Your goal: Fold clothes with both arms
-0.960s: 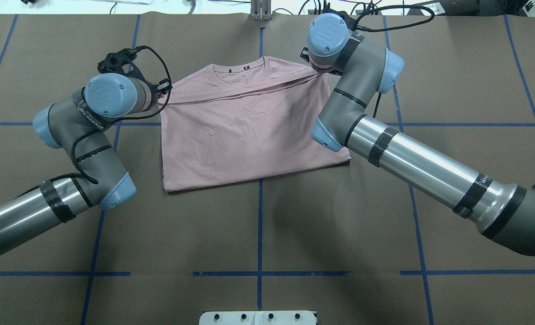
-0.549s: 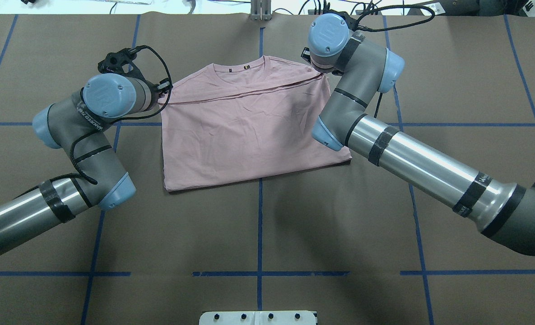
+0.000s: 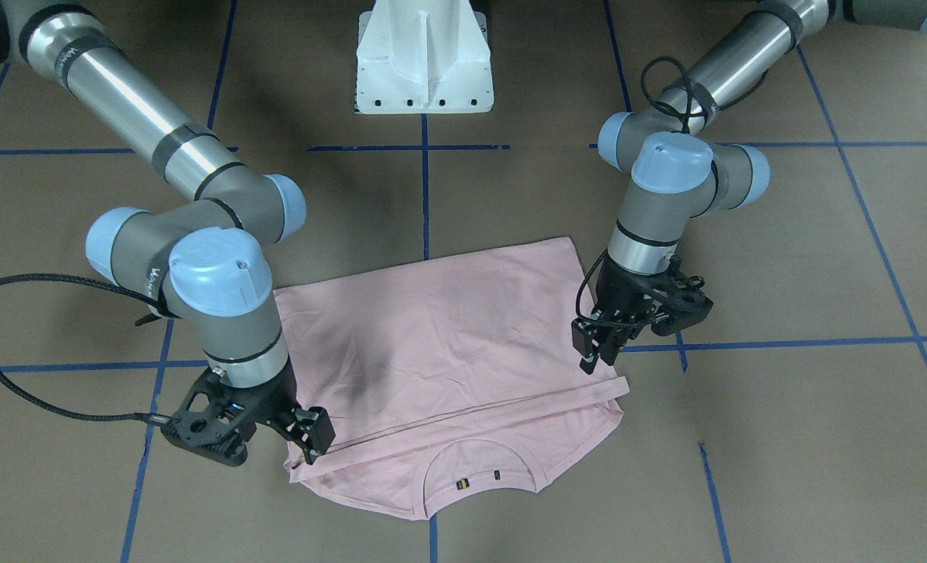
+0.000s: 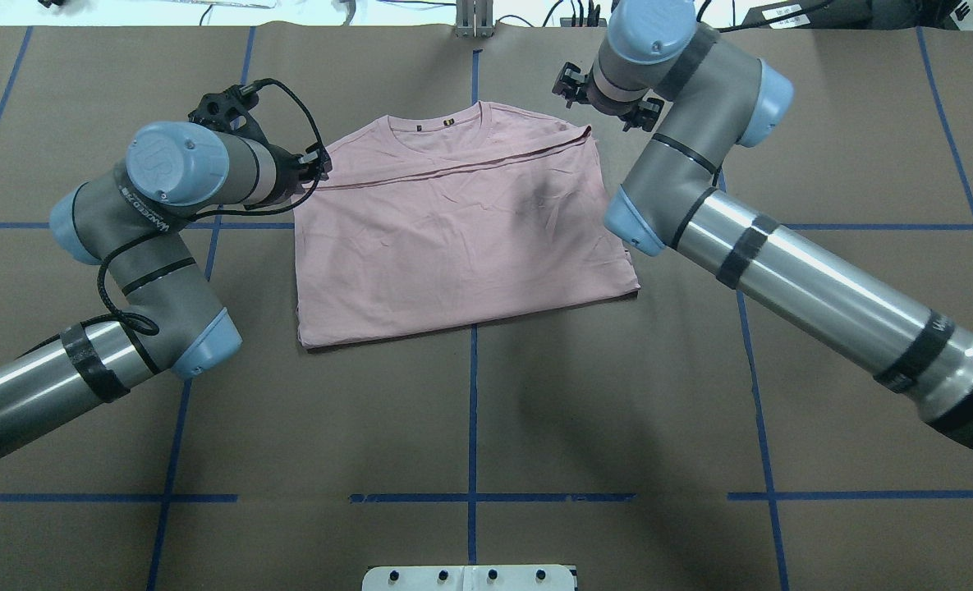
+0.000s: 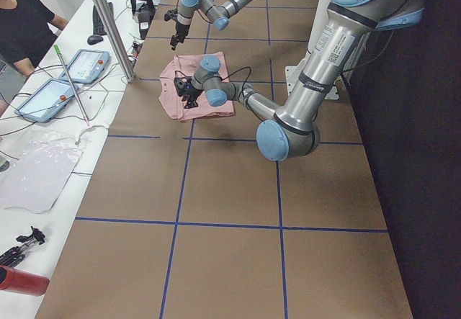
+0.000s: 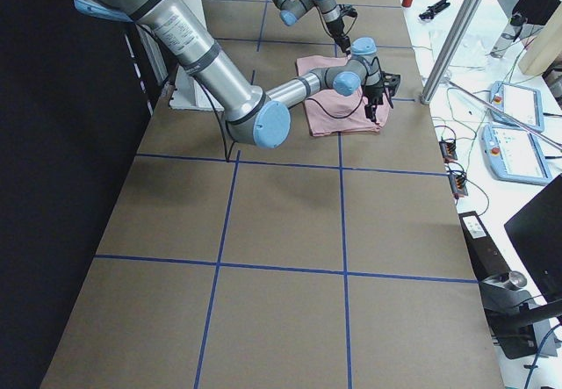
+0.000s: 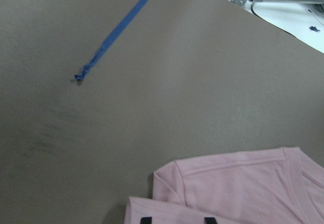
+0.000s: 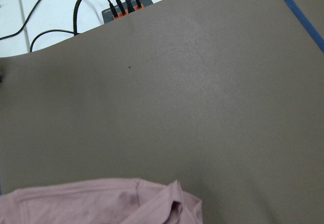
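1. Left gripper (image 3: 593, 356) hangs just over the end of the shirt's folded-over edge on the robot's left. Its wrist camera shows two black fingertips (image 7: 146, 219) standing apart with nothing pinched between them, so it is parted and empty.
2. Right gripper (image 3: 312, 442) sits low beside the other end of that edge. The front view shows its jaws standing wide apart, so it is parted. Its wrist camera shows only a corner of the shirt and bare table.
3. The pale pink short-sleeved fabric T-shirt (image 4: 453, 246) lies flat on the brown matte table (image 4: 470, 410), between the two arms. Its plain side is up, and its ribbed round collar (image 4: 437, 127) is on the side away from the robot.
4. The lower half is doubled over the upper half. The folded-over edge (image 4: 453, 164) stops short of the collar and runs on a slant, reaching closer to the collar at the right arm's end.
5. The step in hand looks like the release after the hem-to-shoulder fold, since the cloth lies slack with no corner lifted.
6. The next move probably calls for both arms to rise clear without dragging the top layer. They would then take a fresh grip at the side ends for a crosswise fold, and the slanted edge may want squaring first.
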Controlling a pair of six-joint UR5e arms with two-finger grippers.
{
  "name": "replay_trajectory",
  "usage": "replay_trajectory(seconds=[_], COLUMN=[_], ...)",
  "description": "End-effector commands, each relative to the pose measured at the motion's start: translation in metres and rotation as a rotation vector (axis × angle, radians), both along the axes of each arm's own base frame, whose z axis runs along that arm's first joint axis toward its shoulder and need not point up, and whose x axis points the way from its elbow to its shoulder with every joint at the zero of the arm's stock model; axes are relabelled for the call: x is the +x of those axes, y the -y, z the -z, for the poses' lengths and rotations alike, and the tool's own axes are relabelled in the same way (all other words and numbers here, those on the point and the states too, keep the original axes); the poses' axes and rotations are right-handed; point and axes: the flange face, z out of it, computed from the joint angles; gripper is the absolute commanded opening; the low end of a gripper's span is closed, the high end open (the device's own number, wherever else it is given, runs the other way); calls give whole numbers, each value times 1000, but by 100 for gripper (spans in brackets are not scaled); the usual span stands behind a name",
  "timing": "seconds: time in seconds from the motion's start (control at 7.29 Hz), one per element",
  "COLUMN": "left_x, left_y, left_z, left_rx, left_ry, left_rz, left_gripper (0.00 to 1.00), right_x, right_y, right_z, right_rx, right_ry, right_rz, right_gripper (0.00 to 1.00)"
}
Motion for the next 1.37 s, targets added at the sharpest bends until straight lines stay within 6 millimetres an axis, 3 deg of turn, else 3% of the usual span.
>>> replay_trajectory(seconds=[0.0, 0.14, 0.27, 0.41, 0.55, 0.69, 1.1, 1.23], left_x=[-2, 0, -4, -6, -6, -5, -5, -5], left_y=[-9, -11, -14, -15, -16, -16, -16, -16], left_z=[9, 8, 3, 4, -1, -2, 0, -1], left_rx=[-1, 1, 14, 20, 18, 20, 17, 17], left_ry=[-37, -38, -53, -60, -52, -51, -57, -55], left_rz=[-41, -46, -47, -43, -47, -48, -46, -47], left_gripper=[46, 45, 45, 45, 45, 45, 45, 45], right_x=[33, 23, 7, -6, -1, -8, -8, -11], right_y=[-109, -142, -162, -177, -186, -205, -209, -210], right_z=[-30, -46, -44, -44, -46, -72, -78, -82], right_rx=[-71, -120, -134, -150, -160, -176, -178, -186], right_ry=[135, 147, 156, 159, 162, 125, 113, 106], right_rz=[9, -11, -27, -42, -46, -43, -46, -44], right_gripper=[98, 85, 79, 77, 73, 73, 69, 61])
